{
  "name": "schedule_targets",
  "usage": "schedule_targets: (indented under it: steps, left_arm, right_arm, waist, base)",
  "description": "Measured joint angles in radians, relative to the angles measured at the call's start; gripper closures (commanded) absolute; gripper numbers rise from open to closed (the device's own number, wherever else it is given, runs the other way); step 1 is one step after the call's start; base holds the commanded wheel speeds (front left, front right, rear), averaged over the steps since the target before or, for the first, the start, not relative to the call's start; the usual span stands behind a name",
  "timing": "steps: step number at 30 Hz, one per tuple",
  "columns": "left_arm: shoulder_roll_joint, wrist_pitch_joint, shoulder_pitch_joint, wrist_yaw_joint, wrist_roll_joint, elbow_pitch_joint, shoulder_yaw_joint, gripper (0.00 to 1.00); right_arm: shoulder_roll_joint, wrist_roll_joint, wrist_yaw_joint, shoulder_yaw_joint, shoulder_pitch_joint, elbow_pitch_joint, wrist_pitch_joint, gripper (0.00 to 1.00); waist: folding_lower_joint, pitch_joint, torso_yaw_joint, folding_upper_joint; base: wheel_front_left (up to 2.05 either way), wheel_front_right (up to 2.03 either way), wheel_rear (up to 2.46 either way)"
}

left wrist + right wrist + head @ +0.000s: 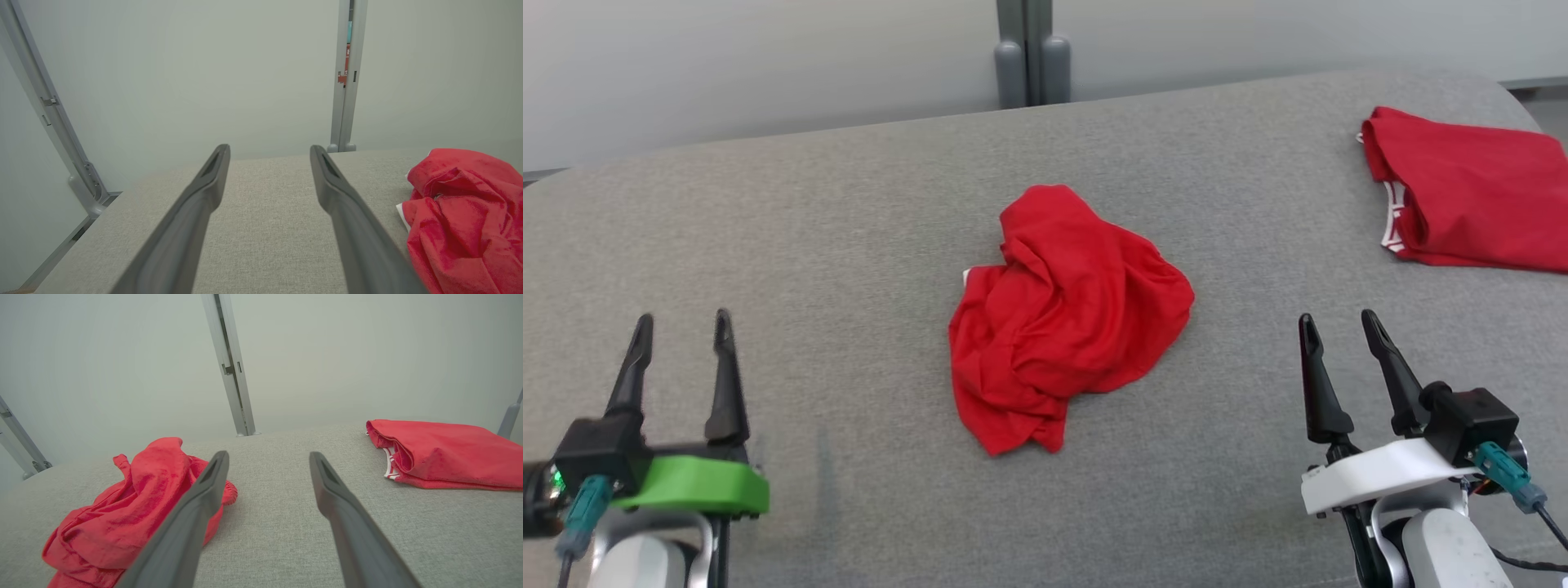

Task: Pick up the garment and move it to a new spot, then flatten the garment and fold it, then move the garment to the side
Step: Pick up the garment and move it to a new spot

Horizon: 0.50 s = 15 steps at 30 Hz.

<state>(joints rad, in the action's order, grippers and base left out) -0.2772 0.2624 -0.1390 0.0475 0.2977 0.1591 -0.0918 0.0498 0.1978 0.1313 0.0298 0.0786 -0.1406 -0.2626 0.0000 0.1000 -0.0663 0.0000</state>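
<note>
Grey surface (768, 245) holds crumpled garment (1066, 318), folded garment (1470, 192) aside; left tool (683, 317), right tool (1337, 317) released.

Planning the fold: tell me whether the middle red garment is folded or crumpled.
Crumpled. The garment lies in a bunched heap of uneven creases, with no flat layers.

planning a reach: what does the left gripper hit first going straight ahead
Probably only bare grey table, then the pale wall behind it. The left gripper points past the crumpled red garment, which lies to its right.
</note>
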Motion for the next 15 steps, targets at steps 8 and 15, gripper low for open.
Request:
schedule_targets:
  steps: [8, 15]
  left_arm:
    - [0.051, 0.000, 0.122, -0.040, -0.058, -0.030, 0.102, 0.00]
    - [0.116, 0.000, 0.163, -0.074, -0.099, -0.025, 0.146, 0.00]
  right_arm:
    - [0.000, -0.011, 0.000, -0.007, -0.025, -0.016, 0.000, 0.00]
    - [0.000, -0.017, 0.000, -0.011, -0.059, -0.034, 0.000, 0.00]
  waist:
    - [0.0000, -0.029, 0.056, 0.0000]
    - [0.0000, -0.063, 0.080, 0.0000]
  base:
    - [0.00, 0.00, 0.00]
    - [0.00, 0.00, 0.00]
